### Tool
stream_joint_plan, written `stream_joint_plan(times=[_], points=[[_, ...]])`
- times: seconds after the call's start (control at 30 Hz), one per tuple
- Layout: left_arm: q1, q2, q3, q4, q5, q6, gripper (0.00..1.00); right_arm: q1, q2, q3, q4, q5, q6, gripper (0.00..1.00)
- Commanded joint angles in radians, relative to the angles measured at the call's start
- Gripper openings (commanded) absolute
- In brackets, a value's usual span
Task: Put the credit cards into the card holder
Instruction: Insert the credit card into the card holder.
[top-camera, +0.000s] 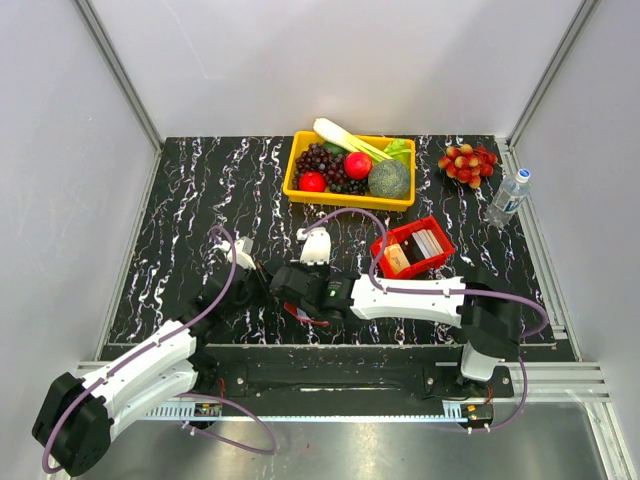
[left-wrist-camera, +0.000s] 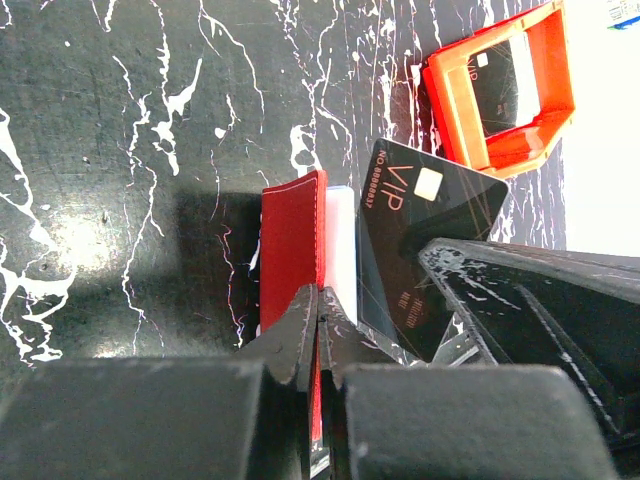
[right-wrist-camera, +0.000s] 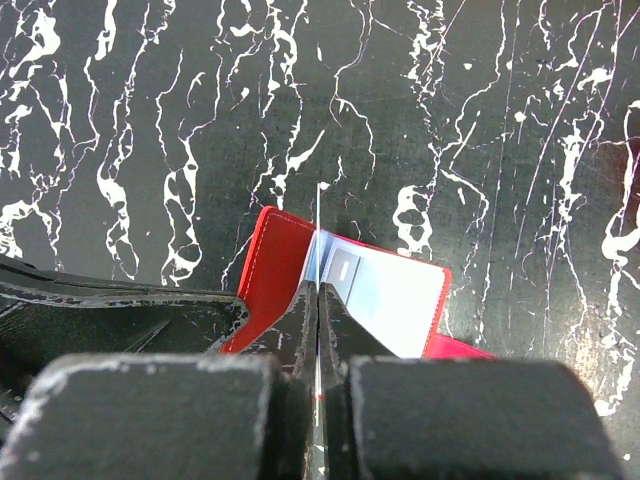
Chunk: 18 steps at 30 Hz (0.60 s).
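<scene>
A: Left wrist view: the left gripper (left-wrist-camera: 318, 300) pinches the dark red card holder (left-wrist-camera: 292, 250) by its cover, with a black VIP card (left-wrist-camera: 420, 240) face-up at its three o'clock.

B: Right wrist view: that card shows only edge-on, clamped in the right gripper (right-wrist-camera: 319, 295) over the card holder's pale blue inside.

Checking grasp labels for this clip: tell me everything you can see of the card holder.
The card holder is a small folding case, dark red outside, pale blue-grey inside, leather-like. It lies open on the black marbled table, near the front edge. The left gripper is shut on its red flap. The black card, pinched by the right gripper, meets its inner leaf beside the fold.
</scene>
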Motion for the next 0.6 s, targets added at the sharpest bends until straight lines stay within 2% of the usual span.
stream_joint_plan(times=[0.0,0.57], points=[[-0.001,-0.006,0.013,0.053,0.006,0.009,0.00,0.001,-0.076,0.002,0.008,0.070,-0.026,0.00],[0.002,-0.008,0.019,0.036,-0.006,0.012,0.00,-0.001,-0.035,0.019,-0.008,0.036,-0.015,0.00]])
